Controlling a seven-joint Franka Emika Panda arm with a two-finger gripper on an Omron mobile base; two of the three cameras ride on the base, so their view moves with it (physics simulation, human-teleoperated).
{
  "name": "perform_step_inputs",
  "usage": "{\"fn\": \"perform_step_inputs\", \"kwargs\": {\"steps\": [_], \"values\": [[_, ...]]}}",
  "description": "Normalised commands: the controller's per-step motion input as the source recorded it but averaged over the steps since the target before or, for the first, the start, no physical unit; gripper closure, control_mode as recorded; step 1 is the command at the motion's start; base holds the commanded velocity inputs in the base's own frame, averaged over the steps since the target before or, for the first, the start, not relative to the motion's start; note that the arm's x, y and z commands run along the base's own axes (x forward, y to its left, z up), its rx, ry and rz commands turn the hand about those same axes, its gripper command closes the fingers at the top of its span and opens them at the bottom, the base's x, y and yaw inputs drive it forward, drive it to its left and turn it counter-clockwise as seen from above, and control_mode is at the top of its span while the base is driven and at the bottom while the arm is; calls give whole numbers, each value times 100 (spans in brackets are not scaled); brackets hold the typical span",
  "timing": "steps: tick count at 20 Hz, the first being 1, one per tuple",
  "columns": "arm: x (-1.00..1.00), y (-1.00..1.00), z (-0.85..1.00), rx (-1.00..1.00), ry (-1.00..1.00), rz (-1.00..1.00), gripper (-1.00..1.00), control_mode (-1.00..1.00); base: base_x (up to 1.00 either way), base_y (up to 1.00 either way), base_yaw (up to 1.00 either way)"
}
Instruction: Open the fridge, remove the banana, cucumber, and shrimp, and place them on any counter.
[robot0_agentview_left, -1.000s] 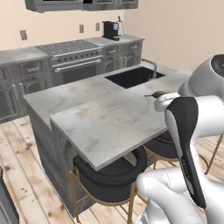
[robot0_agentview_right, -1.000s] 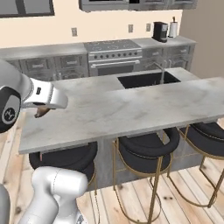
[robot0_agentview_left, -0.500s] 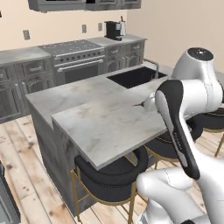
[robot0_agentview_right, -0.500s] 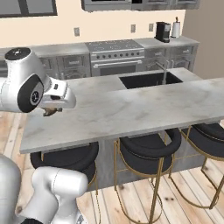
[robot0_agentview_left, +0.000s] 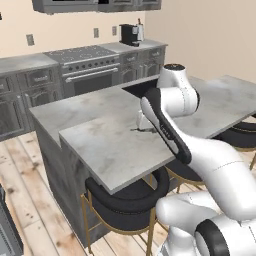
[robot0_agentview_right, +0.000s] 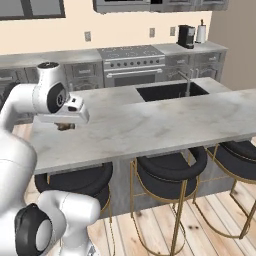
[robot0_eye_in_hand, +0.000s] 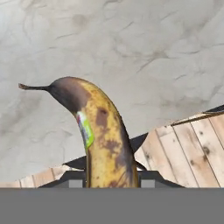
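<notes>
1. The banana (robot0_eye_in_hand: 105, 140) is clamped in the tool (robot0_eye_in_hand: 107, 177); in the hand view it rises from between the two tips, stem end pointing away from the tool.
2. Below and ahead of the tool lies the pale marbled table (robot0_eye_in_hand: 131, 52); its edge and the wooden floor (robot0_eye_in_hand: 183, 148) are seen close beside the tool's near side.
3. The step in hand is judged to be the setting down of the banana on the table.
4. For this to be done well, the tool is best carried further in over the stone, away from the edge, so that the fruit cannot roll off onto the floor.
5. The tool is then best lowered until the banana is touching the stone before the grip is released, since a curved fruit dropped from height may rock or slide.
6. In the right base view the tool (robot0_agentview_right: 64, 126) is held high, well above the table (robot0_agentview_right: 165, 125) near its corner.
7. The arm is bent sharply at the elbow, with the forearm reaching across and the hand turned downward toward the stone.
</notes>
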Motion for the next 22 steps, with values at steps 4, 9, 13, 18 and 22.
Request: {"fn": "perform_step_inputs", "kwargs": {"steps": [4,9,13,18,22], "values": [[100,35,-83,0,5,0,100,-100,0,0,0],[72,37,-72,0,-4,-1,100,-100,0,0,0],[6,2,-59,0,-2,0,100,-100,0,0,0],[6,0,-61,0,0,0,-100,-100,0,0,0],[12,8,-11,4,-3,0,-100,-100,0,0,0]]}}
